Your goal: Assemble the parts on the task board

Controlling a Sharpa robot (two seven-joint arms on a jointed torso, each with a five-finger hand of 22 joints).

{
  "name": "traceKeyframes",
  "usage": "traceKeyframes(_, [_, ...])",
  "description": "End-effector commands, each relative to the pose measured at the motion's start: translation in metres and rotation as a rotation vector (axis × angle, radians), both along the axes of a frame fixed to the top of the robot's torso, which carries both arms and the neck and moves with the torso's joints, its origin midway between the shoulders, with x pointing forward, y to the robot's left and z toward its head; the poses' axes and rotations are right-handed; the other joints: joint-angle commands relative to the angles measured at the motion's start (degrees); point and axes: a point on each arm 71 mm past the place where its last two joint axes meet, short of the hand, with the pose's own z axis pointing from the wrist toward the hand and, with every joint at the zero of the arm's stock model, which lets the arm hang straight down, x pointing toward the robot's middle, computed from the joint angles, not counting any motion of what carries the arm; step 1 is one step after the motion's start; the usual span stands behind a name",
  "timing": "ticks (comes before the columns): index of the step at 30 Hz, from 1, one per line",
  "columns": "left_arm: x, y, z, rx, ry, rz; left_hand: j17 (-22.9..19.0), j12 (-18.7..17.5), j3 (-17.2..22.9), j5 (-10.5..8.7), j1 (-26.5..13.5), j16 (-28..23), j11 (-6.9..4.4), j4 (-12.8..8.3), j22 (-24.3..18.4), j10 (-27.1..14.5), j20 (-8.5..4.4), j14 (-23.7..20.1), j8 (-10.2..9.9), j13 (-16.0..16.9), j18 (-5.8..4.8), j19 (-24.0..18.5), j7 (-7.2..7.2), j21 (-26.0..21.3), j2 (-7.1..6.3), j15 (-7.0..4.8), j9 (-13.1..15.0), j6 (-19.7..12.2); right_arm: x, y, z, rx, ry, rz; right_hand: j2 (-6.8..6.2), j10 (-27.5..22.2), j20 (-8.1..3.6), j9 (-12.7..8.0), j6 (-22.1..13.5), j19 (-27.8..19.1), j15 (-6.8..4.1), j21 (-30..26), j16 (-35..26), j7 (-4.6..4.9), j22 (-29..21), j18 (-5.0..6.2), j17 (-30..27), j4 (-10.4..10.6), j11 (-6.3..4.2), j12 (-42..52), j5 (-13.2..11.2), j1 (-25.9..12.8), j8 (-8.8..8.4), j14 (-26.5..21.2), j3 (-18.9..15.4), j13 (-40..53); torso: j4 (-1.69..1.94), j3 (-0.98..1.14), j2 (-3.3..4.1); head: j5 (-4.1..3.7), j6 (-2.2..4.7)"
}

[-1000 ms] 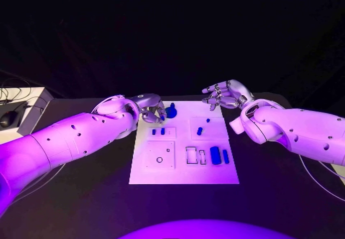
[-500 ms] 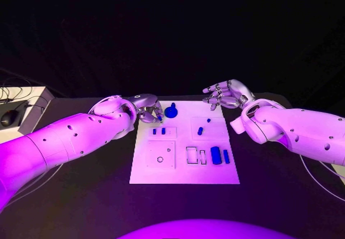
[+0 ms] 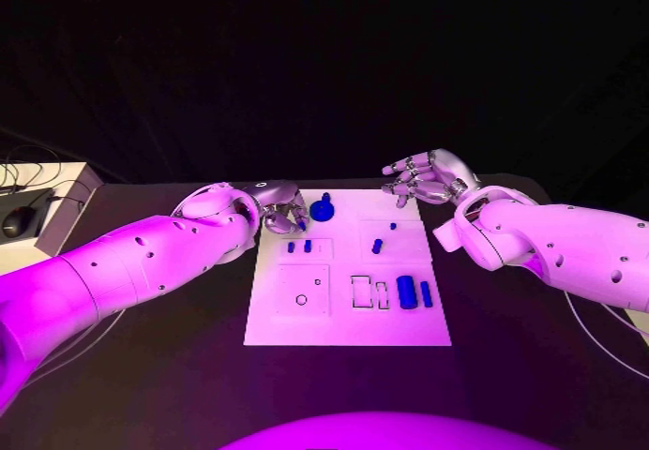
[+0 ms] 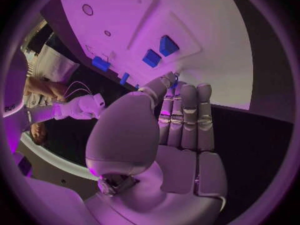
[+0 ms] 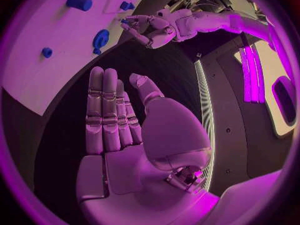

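Left hand [image 3: 281, 212] sits at the far left corner of the task board [image 3: 346, 328], fingers curled in and holding a small blue piece. Round blue part with a knob [image 3: 322, 208] stands just beside its fingertips, apart as far as I can tell. Right hand [image 3: 428, 178] hovers past the far right corner, fingers spread, empty, well away from any part. Two small blue blocks [image 3: 297, 247] lie a bit nearer the robot than the left hand; the long blue pieces [image 3: 406, 292] are nearer still and toward the right arm's side. Parts look like small stiff plastic: light, hard, probably slick. I'd pinch the round one by its knob or across the rim and keep squeeze modest so it doesn't pop out.
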Motion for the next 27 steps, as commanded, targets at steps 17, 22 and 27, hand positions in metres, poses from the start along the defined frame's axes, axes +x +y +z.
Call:
traceKeyframes(17, [0.0025, 0.0005, -0.0099, 0.025, 0.029, 0.007, 0.21, 0.24, 0.20, -0.02, 0.03, -0.30, 0.17, 0.16, 0.11, -0.32, 0.60, -0.28, -0.08, 0.07, 1.25, -0.14, 0.31, 0.04, -0.50, 0.23, 0.06, -0.23, -0.0004, 0.0010, 0.0010, 0.001, -0.007, 0.011, 0.29, -0.09, -0.19, -0.05, -0.05, -0.40, -0.23, 0.25, 0.11, 0.41, 0.05, -0.58, 0.08, 0.05, -0.38, -0.06, 0.25, -0.01, -0.22, 0.10, 0.20, -0.03, 0.07, -0.05, 0.00, -0.27, -0.35])
traceKeyframes(22, [0.0025, -0.0009, -0.0098, 0.025, 0.026, 0.004, 0.23, 0.24, 0.20, -0.02, 0.06, -0.31, 0.18, 0.16, 0.12, -0.32, 0.61, -0.31, -0.08, 0.07, 1.26, -0.16, 0.32, 0.03, -0.50, 0.23, 0.07, -0.24, -0.0005, 0.0012, 0.0010, 0.002, -0.007, 0.012, 0.29, -0.09, -0.19, -0.05, -0.05, -0.40, -0.23, 0.25, 0.11, 0.41, 0.05, -0.58, 0.08, 0.05, -0.38, -0.06, 0.25, -0.01, -0.22, 0.10, 0.20, -0.03, 0.03, -0.04, -0.04, -0.27, -0.36])
traceKeyframes(27, [0.0022, -0.0032, -0.0099, 0.025, 0.028, -0.001, 0.28, 0.25, 0.19, -0.01, 0.08, -0.31, 0.18, 0.19, 0.13, -0.30, 0.62, -0.34, -0.07, 0.08, 1.28, -0.18, 0.34, 0.02, -0.49, 0.25, 0.07, -0.23, -0.0006, 0.0013, 0.0010, 0.002, -0.007, 0.012, 0.30, -0.07, -0.19, -0.05, -0.02, -0.40, -0.24, 0.23, 0.10, 0.40, 0.21, -0.58, 0.08, 0.02, -0.38, -0.07, 0.26, -0.04, -0.23, 0.12, 0.22, -0.03, 0.05, -0.04, -0.02, -0.26, -0.32])
